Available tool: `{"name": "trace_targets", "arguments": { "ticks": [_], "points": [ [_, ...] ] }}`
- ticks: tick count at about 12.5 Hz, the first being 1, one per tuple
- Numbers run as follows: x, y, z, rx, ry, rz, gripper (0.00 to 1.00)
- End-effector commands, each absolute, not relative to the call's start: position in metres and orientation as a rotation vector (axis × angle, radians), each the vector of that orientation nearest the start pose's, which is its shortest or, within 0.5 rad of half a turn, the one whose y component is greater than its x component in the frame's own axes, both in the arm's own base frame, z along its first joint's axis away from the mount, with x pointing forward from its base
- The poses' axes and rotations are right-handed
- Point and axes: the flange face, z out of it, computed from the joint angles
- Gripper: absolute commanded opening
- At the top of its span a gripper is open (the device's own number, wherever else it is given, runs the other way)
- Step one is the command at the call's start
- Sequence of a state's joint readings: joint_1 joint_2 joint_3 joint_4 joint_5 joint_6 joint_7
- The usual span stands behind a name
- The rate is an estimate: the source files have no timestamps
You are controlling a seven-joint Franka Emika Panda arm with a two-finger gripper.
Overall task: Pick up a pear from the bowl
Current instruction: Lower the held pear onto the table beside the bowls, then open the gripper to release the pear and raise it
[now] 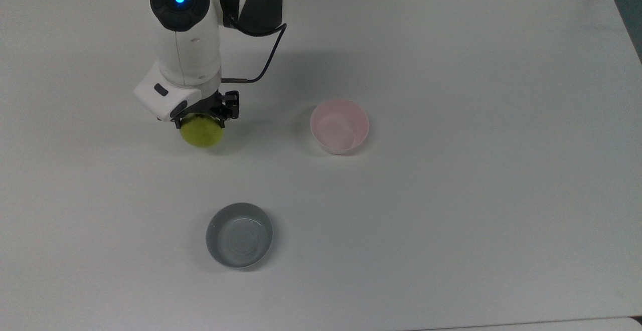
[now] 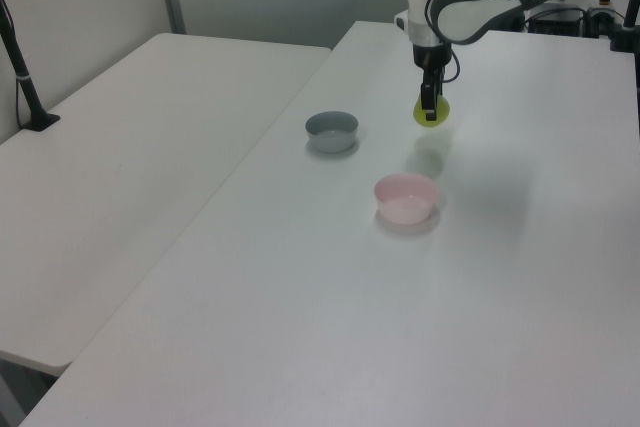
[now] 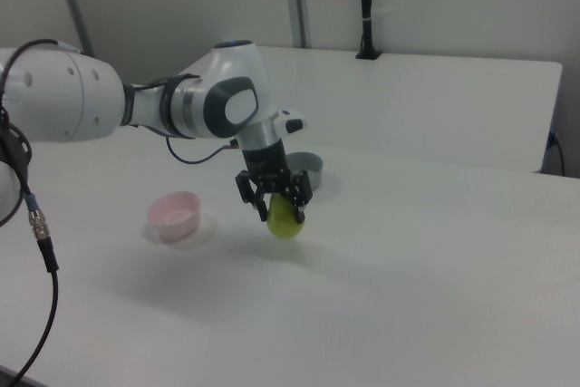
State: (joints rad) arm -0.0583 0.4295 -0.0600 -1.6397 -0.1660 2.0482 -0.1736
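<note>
The yellow-green pear (image 1: pixel 201 133) (image 2: pixel 431 111) (image 3: pixel 285 217) hangs just above the white table, held from above. My gripper (image 1: pixel 200 122) (image 2: pixel 430 113) (image 3: pixel 279 208) is shut on the pear, its black fingers (image 3: pixel 298 207) pressing both sides. The pale pink bowl (image 1: pixel 339 126) (image 2: pixel 406 197) (image 3: pixel 175 215) stands empty on the table, well to the top view's right of the pear.
A grey bowl (image 1: pixel 239 234) (image 2: pixel 332 131) (image 3: pixel 304 169) with a ringed inside stands nearer the top view's bottom edge. A black cable (image 1: pixel 261 65) loops off the arm. A second white table (image 2: pixel 130 147) adjoins on the left view's left.
</note>
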Motion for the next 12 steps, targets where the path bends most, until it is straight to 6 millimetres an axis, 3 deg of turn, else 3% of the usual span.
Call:
{"name": "trace_targets", "arguments": {
  "ticks": [1,12],
  "points": [
    [0.667,-0.09,0.348,-3.285,-0.225,0.037,0.61],
    [0.67,-0.093,0.335,-3.287,-0.223,0.025,0.9]
  ]
}}
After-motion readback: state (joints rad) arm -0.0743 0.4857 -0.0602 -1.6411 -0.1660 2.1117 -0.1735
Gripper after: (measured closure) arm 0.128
